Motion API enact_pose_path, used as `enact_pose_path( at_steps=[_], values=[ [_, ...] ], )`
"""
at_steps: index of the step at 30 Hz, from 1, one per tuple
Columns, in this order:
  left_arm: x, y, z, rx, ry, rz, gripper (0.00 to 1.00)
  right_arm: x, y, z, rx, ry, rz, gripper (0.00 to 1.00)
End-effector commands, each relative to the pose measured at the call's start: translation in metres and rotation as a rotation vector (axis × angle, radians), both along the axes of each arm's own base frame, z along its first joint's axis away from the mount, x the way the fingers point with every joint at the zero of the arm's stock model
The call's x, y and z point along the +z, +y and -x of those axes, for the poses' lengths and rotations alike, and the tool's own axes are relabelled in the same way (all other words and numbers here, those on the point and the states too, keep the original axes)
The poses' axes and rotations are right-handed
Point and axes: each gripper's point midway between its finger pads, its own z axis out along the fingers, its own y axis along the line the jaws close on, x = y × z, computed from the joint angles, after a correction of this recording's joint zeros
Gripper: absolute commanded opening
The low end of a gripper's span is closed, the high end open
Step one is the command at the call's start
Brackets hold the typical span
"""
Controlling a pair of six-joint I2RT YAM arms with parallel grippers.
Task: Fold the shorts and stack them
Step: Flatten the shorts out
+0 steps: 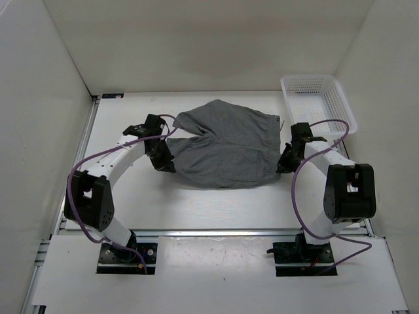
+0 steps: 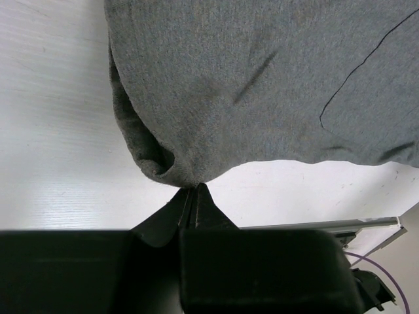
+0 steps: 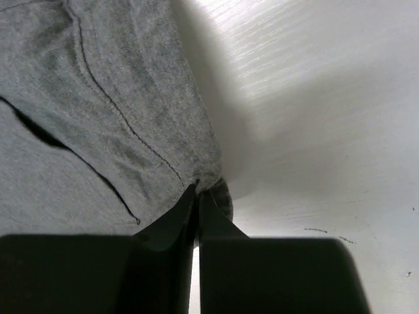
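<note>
Grey shorts (image 1: 222,147) are seen from above spread flat on the table (image 1: 196,203), left of the basket (image 1: 347,114). The left gripper (image 1: 165,163) is set at their left edge and the right gripper (image 1: 283,162) at their right edge, probably so that one side can be lifted evenly for a fold. At the left wrist, the jaws are seen pinched tight on a corner of the fabric. At the right wrist, the jaws are likewise closed on the fabric's edge, low against the table

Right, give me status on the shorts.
Left pincer shut on the shorts' near-left leg hem. Right pincer shut on near-right corner. Shorts spread out, unfolded. White basket far right, nothing in the way.
</note>
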Motion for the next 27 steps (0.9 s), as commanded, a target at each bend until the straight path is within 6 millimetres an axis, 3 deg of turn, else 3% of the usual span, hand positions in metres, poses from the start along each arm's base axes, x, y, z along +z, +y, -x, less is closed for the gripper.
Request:
enact_pose_path(
  at_steps=[1,6,10,15,17,20,22,24,27],
  values=[
    [0.014,0.001,-0.004,0.006,-0.053,-0.001,0.1,0.028,0.009,-0.019,0.049,-0.112,-0.006,0.0],
    [0.014,0.002,-0.004,0.009,-0.056,-0.009,0.1,0.027,0.014,-0.032,0.073,-0.113,0.006,0.0],
    [0.014,0.002,-0.005,0.009,-0.056,-0.01,0.1,0.022,0.023,-0.06,0.091,-0.093,0.024,0.0],
    [0.016,0.003,-0.002,0.009,-0.056,-0.009,0.1,0.005,0.019,-0.077,0.097,-0.049,0.138,0.0],
    [0.019,0.003,-0.002,0.018,-0.063,-0.004,0.1,-0.007,0.018,-0.076,0.1,-0.014,0.169,0.01],
    [0.016,0.003,0.0,0.018,-0.054,-0.007,0.1,-0.013,0.013,-0.073,0.098,0.002,0.219,0.11],
    [0.016,0.001,0.001,0.009,-0.054,-0.007,0.1,-0.019,0.013,-0.063,0.102,0.04,0.251,0.26],
    [0.016,0.001,0.001,0.009,-0.054,-0.007,0.1,-0.023,0.009,-0.056,0.1,0.062,0.272,0.31],
    [0.016,0.001,0.001,0.009,-0.054,-0.007,0.1,-0.006,0.007,-0.053,0.068,0.02,0.268,0.48]
  ],
)
